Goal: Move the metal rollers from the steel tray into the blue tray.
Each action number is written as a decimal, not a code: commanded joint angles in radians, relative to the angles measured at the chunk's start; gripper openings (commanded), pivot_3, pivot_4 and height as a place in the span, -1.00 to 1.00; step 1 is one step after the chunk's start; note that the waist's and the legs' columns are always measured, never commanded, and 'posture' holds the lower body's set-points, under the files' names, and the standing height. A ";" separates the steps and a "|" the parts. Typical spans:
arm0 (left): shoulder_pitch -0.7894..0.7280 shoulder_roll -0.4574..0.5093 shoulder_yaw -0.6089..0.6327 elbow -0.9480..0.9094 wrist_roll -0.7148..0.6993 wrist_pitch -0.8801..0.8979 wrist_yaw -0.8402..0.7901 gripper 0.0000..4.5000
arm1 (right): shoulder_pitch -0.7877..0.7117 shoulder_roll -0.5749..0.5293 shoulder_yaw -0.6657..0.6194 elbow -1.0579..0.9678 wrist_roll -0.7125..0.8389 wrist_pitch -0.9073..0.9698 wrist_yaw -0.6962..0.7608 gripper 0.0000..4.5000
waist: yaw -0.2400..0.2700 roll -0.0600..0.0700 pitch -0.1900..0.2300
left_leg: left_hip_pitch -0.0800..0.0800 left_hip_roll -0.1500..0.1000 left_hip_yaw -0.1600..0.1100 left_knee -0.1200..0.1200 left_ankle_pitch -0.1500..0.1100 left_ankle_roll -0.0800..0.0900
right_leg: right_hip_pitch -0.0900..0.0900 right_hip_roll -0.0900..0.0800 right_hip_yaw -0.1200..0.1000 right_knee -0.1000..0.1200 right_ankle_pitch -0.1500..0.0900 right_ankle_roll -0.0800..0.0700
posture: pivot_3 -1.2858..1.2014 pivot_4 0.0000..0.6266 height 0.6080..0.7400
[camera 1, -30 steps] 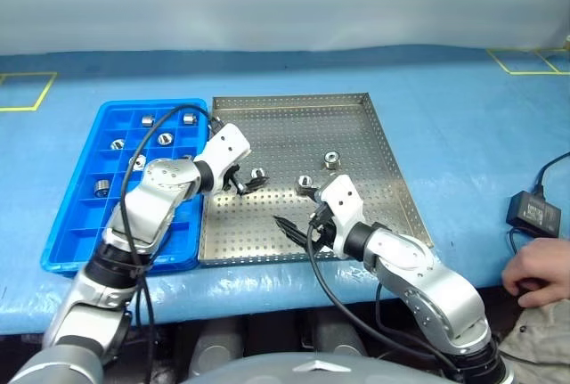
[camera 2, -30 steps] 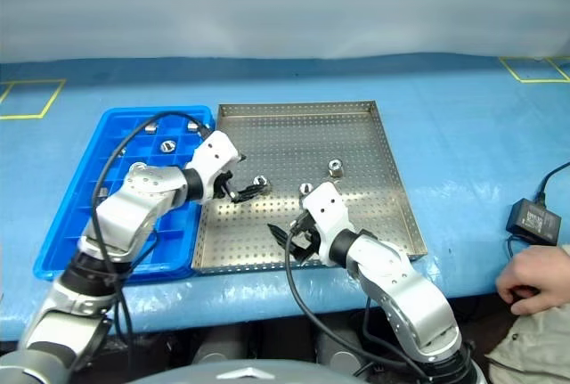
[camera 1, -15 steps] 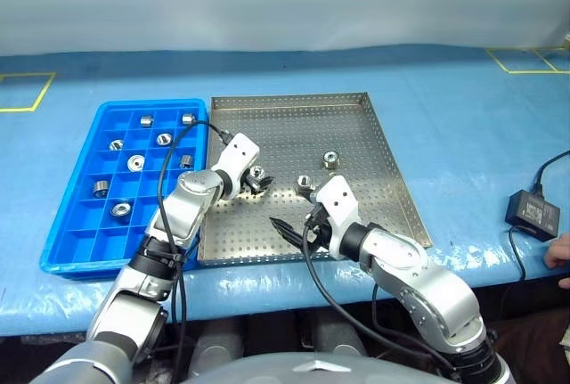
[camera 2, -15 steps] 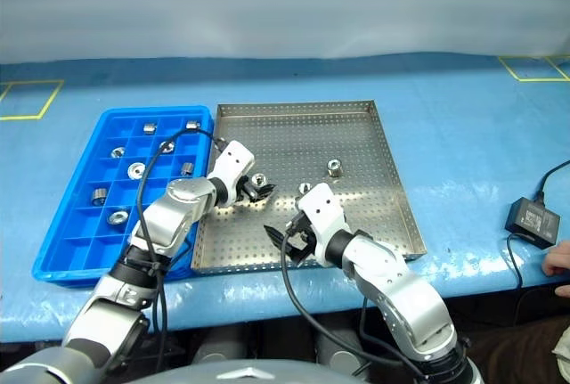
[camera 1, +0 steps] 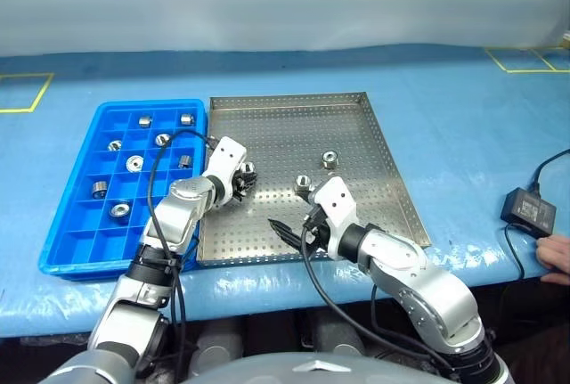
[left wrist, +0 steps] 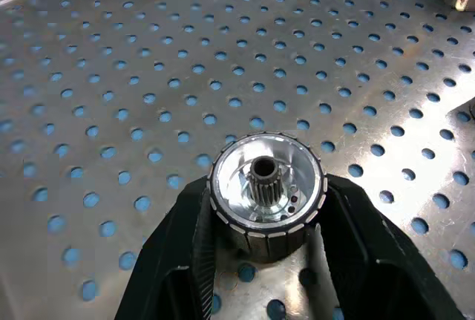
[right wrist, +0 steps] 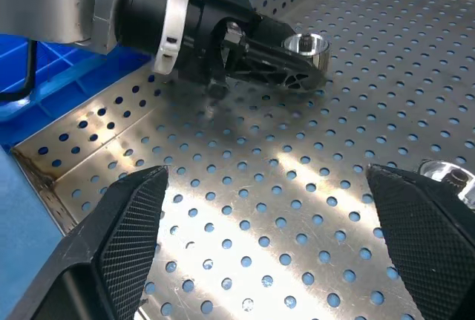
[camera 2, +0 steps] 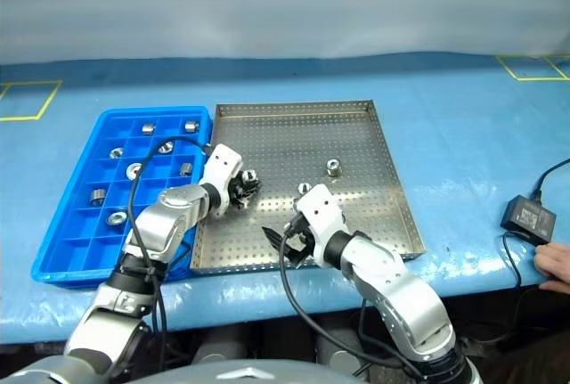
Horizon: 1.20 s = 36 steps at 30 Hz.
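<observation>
Now the left hand (left wrist: 266,249) has come down and squeezed shut on one small shiny metal roller (left wrist: 267,195), left of middle in the big steel tray with holes (camera 1: 374,148). Its right hand (right wrist: 260,246) waits wide open, holding nothing. Two more rollers (camera 1: 329,159) sit mid-picture. Eight already lie in the blue plastic tray of little boxes (camera 1: 71,241) at left. Three are left to move.

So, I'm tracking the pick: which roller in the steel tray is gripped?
The roller nearest the blue tray, clamped in the left gripper. The other two rollers lie free on the steel tray.
</observation>
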 commanded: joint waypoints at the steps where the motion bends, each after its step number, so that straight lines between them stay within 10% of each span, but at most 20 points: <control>1: 0.033 -0.025 0.133 -0.243 -0.007 -0.023 0.122 -0.23 | -0.041 0.010 0.020 -0.007 0.007 -0.016 0.021 1.00 | 0.001 0.000 0.000 | 0.000 0.000 0.000 0.000 0.000 0.000 | 0.000 0.000 0.000 0.000 0.000 0.000 | 0.07 -0.52 1.00; 13: 0.395 -0.087 0.423 -0.779 0.184 0.174 0.465 -0.23 | -0.217 0.040 0.146 0.146 0.002 -0.090 0.175 1.00 | 0.046 -0.001 0.000 | 0.001 0.000 -0.001 -0.001 0.000 0.000 | 0.001 -0.001 -0.001 0.000 0.000 0.000 | 0.22 -0.52 1.00; 30: 0.584 -0.306 0.490 -0.828 0.207 0.264 0.545 -0.23 | -0.318 0.118 0.278 0.241 -0.012 -0.174 0.309 1.00 | 0.126 -0.002 -0.001 | 0.000 -0.001 -0.012 -0.001 0.001 -0.001 | 0.004 -0.002 -0.010 0.000 -0.002 -0.004 | 0.29 -0.52 1.00; 36: 0.532 -0.285 0.483 -0.794 0.180 0.235 0.516 0.63 | -0.263 0.102 0.217 0.189 -0.009 -0.143 0.259 1.00 | 0.124 -0.001 -0.001 | -0.001 -0.001 -0.015 -0.002 0.001 -0.001 | 0.004 -0.002 -0.015 0.000 -0.004 -0.006 | 0.25 -0.52 1.00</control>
